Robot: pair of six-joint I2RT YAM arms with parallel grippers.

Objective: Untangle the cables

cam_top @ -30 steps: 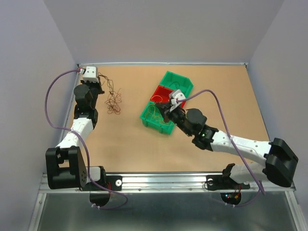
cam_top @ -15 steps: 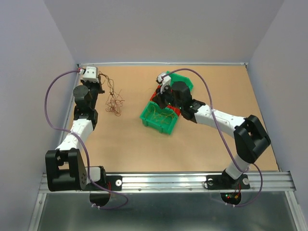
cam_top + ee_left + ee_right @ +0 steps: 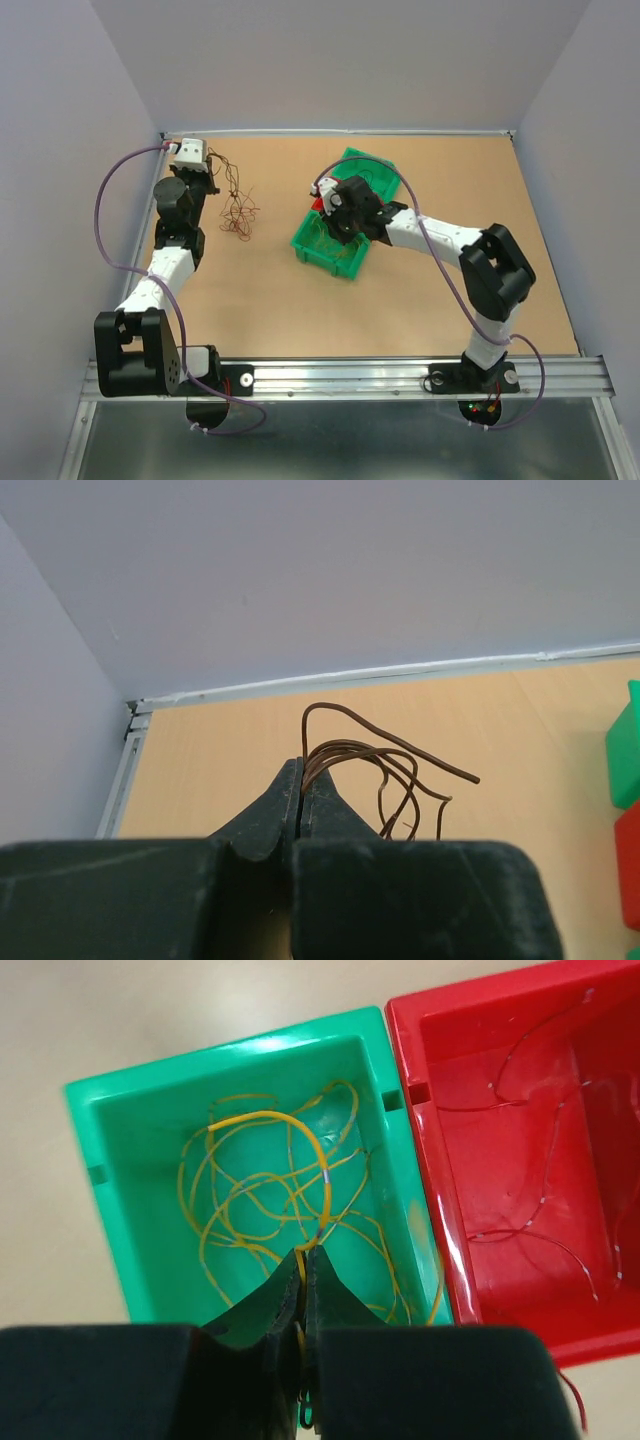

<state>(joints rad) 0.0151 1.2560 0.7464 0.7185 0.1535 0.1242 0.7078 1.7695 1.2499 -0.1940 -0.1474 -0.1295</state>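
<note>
The left gripper (image 3: pixel 302 780) is seen pressed together on a bundle of thin dark-brown wiry cables (image 3: pixel 345 748), which spring out past the fingertips in stiff, open loops. In the overhead view this gripper is held near the far-left corner of the tan wood-grain table (image 3: pixel 250 300). A loose red-brown and dark tangle (image 3: pixel 238 210) is strung from it toward the near side, its long axis running roughly away from the back wall. Whether the tangle's lower end rests on the table cannot be told. The right gripper (image 3: pixel 303 1260) is closed on a single yellow-orange strand (image 3: pixel 262 1113), pinched where a wide springy loop arches away from the tips, directly above the glossy near green plastic bin (image 3: pixel 230 1052). More yellow-orange coils are heaped loosely inside that bin. A glossy red plastic bin (image 3: pixel 480 990) is set against its side, with a few hair-thin red strands (image 3: pixel 510 1232) laid flat on its floor. A second green plastic bin (image 3: pixel 375 165) is placed beyond the red one. The coming move is judged to turn on one relation: the pinched yellow strand lies straight over the bin holding coils of its own colour, so it could simply be let go there. The brown tangle is kept well apart from the right gripper and is far nearer the left arm.
</note>
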